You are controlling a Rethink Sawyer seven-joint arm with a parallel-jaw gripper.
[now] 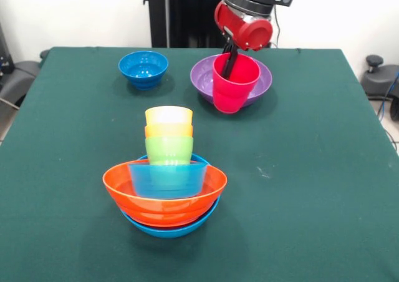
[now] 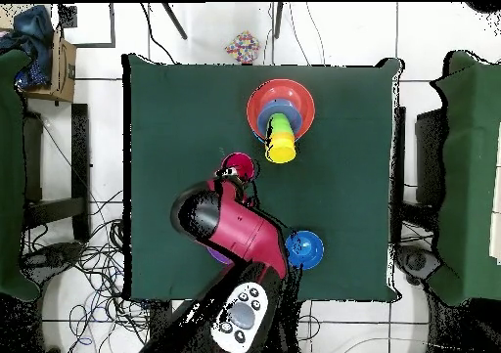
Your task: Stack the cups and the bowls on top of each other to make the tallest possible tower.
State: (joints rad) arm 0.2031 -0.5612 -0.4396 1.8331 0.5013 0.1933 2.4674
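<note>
The tower [image 1: 164,191] stands near the table's front: a large light-blue bowl at the base, orange bowls in it, then a small light-blue bowl, with green, orange and yellow cups [image 1: 168,132] nested on top. In the overhead view the tower [image 2: 281,114] leans toward the robot. My gripper [image 1: 229,70] is shut on the rim of the magenta-pink cup [image 1: 240,88], one finger inside it. It holds the cup tilted over the front rim of the purple bowl [image 1: 202,79]. From overhead the cup [image 2: 239,165] shows at the gripper [image 2: 233,178].
The dark-blue small bowl [image 1: 143,68] sits upright at the back left, also seen in the overhead view [image 2: 305,248] beside the arm [image 2: 240,227]. The green table [image 1: 312,170] reaches the frame's right side.
</note>
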